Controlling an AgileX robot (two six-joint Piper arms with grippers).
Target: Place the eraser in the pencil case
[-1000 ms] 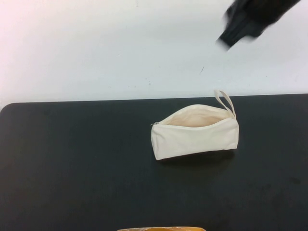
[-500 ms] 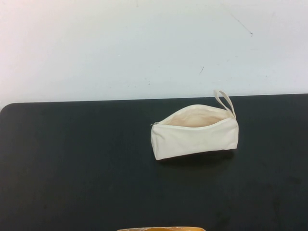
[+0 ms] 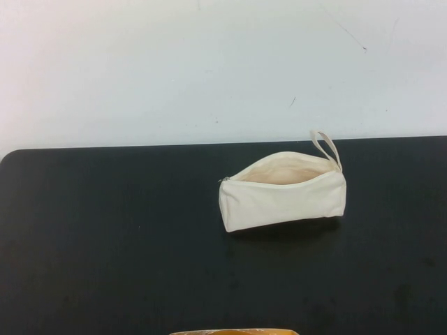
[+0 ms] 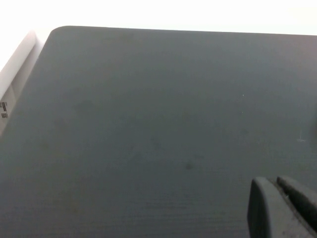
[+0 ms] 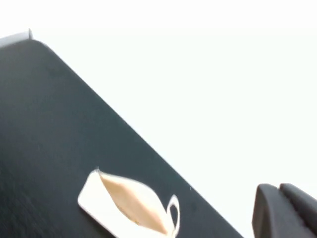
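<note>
The cream pencil case [image 3: 283, 199] lies on the black table [image 3: 105, 237], right of centre. Its zip is open, the pale peach lining shows, and its loop strap [image 3: 327, 148] points away at the right end. It also shows in the right wrist view [image 5: 124, 203], far below. The eraser is not visible in any view. My left gripper [image 4: 275, 181] is shut and empty above bare black table. My right gripper [image 5: 278, 187] is shut and empty, held high beside the table's far edge. Neither gripper shows in the high view.
A white surface [image 3: 209, 70] lies beyond the table's far edge. A thin orange-yellow strip [image 3: 234, 332] shows at the near edge of the high view. The table's rounded far-left corner [image 4: 57, 30] shows in the left wrist view.
One second ago a blurred black arm showed at the top right of the high view. It has left that view. The pencil case has not moved.
</note>
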